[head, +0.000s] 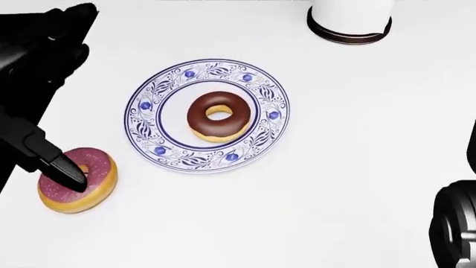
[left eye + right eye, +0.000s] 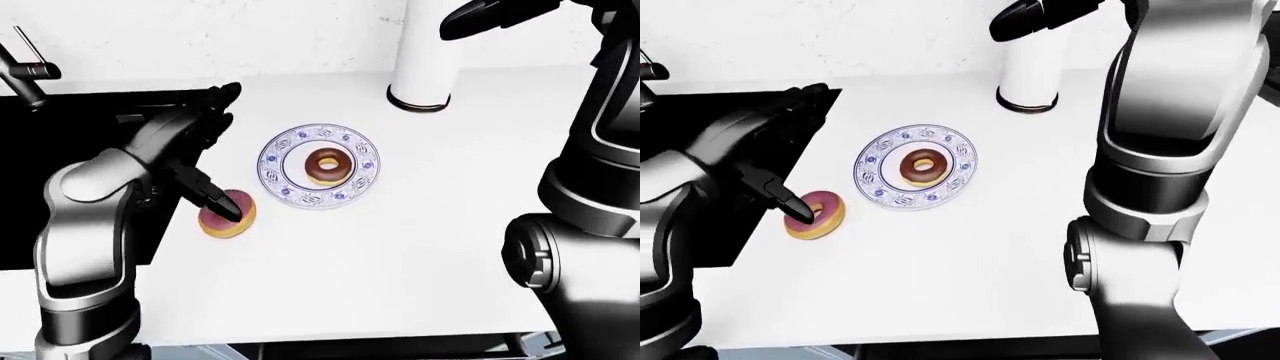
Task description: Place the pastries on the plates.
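One pastry down: the chocolate donut (image 1: pixel 218 115) is sitting on the blue plate (image 1: pixel 261 134). I'm hovering a left hand (image 2: pixel 205 150) fingertip (image 1: pixel 71 174), fingers spread, above the pink donut (image 1: pixel 93 187), lying left of it. Right hand (image 2: pixel 1040 15) is hovering far; grip unclear.
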You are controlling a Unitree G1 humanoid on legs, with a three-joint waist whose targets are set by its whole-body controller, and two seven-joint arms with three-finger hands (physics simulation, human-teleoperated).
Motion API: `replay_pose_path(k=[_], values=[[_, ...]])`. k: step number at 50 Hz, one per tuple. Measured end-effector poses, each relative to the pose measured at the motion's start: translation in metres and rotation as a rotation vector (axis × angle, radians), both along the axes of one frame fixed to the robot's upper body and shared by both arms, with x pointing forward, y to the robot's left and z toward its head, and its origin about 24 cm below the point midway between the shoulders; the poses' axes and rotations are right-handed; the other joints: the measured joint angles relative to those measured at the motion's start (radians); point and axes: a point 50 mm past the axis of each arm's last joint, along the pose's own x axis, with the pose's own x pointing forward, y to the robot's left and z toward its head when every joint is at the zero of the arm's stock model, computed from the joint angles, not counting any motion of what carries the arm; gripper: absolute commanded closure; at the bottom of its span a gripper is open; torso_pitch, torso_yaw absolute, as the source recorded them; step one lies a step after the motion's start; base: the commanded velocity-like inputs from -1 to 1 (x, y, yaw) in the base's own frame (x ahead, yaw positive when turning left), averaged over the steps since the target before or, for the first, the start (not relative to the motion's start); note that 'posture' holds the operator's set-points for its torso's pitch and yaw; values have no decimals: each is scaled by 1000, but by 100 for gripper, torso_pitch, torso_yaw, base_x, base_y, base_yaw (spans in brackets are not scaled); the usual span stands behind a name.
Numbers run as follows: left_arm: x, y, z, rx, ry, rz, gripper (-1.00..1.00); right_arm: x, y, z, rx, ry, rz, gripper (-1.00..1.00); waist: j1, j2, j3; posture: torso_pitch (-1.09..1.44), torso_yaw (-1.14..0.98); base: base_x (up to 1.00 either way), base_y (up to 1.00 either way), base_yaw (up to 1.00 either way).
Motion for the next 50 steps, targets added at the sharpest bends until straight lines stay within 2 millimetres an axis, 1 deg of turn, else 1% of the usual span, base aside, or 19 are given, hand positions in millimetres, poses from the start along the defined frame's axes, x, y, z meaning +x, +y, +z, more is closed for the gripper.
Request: replay_pose_path(k=[10,15,22,33,37,39,43,44,45,47,50], values=[[-10,3,-9,86,39,-9,-100,0,2,0,5,3,10,-100,3,-5,-2,0,0,0,0,0],[-12,1,-16,119,63,-27,-100,1,2,-3,11,9,14,-100,5,-5,-2,0,0,0,0,0],[-19,-3,-21,160,69,-35,-100,2,2,-2,12,8,15,-100,6,-7,-2,0,0,0,0,0],[-11,-3,-35,209,95,-9,-100,3,6,-1,9,5,27,-100,7,-9,-4,0,0,0,0,0],[-12,-2,-39,227,97,-6,-100,2,6,-2,11,7,29,-100,7,-11,-5,0,0,0,0,0],[-12,-2,-42,238,102,-7,-95,3,6,-3,13,9,28,-100,8,-10,-5,0,0,0,0,0],[-12,1,-45,249,110,0,-77,2,4,-5,17,12,23,-100,8,-12,-6,0,0,0,0,0],[-12,1,-45,251,110,2,-65,2,3,-6,18,13,20,-100,9,-12,-6,0,0,0,0,0],[-13,2,-45,253,110,4,-62,2,3,-6,20,13,18,-100,9,-12,-6,0,0,0,0,0],[-15,2,-44,257,106,8,-59,1,1,-4,47,5,20,-100,8,-11,-5,0,0,0,0,0],[-17,2,-42,265,88,14,-55,-1,-3,4,85,-30,11,-100,10,-8,-6,0,0,0,0,0]])
